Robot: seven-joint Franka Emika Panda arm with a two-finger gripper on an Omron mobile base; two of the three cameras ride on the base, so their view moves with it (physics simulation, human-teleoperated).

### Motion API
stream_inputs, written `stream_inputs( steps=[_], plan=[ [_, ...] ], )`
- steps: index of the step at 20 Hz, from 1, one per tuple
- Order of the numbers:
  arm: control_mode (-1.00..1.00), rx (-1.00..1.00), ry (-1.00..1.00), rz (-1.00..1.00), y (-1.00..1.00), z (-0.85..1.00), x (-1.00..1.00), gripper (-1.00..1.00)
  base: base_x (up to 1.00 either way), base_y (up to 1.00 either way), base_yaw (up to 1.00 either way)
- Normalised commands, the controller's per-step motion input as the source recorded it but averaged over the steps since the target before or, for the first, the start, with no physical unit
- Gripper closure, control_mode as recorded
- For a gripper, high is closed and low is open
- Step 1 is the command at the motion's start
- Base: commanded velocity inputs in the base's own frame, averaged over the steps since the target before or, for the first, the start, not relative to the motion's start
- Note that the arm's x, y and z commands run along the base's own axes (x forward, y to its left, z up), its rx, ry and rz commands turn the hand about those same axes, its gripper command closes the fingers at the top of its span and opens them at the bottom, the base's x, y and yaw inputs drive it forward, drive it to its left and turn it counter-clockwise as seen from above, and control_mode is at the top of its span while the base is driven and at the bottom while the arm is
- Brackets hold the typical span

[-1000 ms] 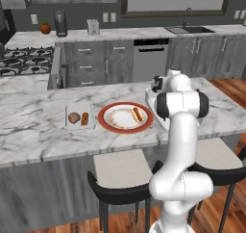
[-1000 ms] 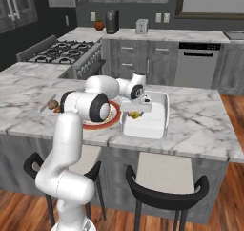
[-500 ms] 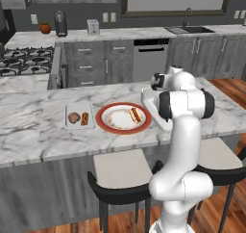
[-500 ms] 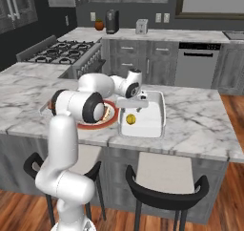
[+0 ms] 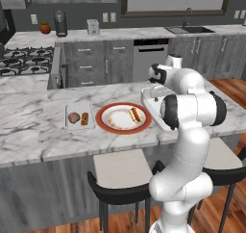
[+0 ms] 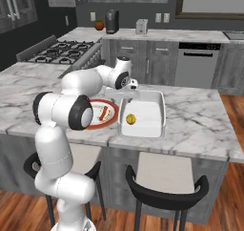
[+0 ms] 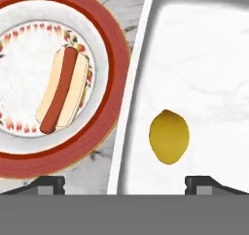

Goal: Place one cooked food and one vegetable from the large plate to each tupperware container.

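Observation:
The large plate [image 7: 109, 59], red-rimmed with a white centre, holds a hot dog [image 7: 63, 95] in a bun. Right beside it lies the deep white tupperware container [image 7: 204, 59] with a yellow oval vegetable [image 7: 168, 136] resting on its floor. My gripper [image 7: 124, 185] hovers open above the container's left side, fingertips wide apart and nothing between them. On the island counter the plate [image 5: 102, 121] sits between the small flat container [image 5: 71, 108], which holds a brown cooked piece [image 5: 73, 117] and a small reddish-orange piece [image 5: 84, 118], and the deep container [image 6: 155, 115]. The gripper [image 6: 130, 86] hangs over that container's back left corner.
Two dark stools [image 5: 122, 179] [image 6: 162, 180] stand at the island's front edge. A gas stove [image 6: 66, 48] is at the far left. The back counter carries a toaster [image 5: 93, 27] and a sink [image 5: 188, 30]. Bare marble [image 6: 195, 115] lies right of the deep container.
The gripper has opened and let go of the yellow vegetable, which now lies in the deep container. The hand has risen and drawn back toward the container's far left corner.

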Motion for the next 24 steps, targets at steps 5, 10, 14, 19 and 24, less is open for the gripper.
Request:
stream_inputs(
  steps=[5,10,14,19,24],
  plan=[
    [-1.0,0.0,-0.06,-0.16,1.0,0.19,-0.02,-1.0,0.0,0.0,0.0],
    [-1.0,0.0,0.0,-0.07,0.76,-0.13,0.09,-1.0,0.0,0.0,0.0],
    [-1.0,0.0,0.03,-0.07,0.29,-0.24,0.23,-1.0,0.0,0.0,0.0],
    [-1.0,-0.01,0.1,-0.05,0.26,-0.44,0.19,-1.0,0.0,0.0,0.0],
    [-1.0,-0.05,0.03,-0.03,-0.13,-0.1,0.09,-1.0,0.0,0.0,0.0]
  ],
)
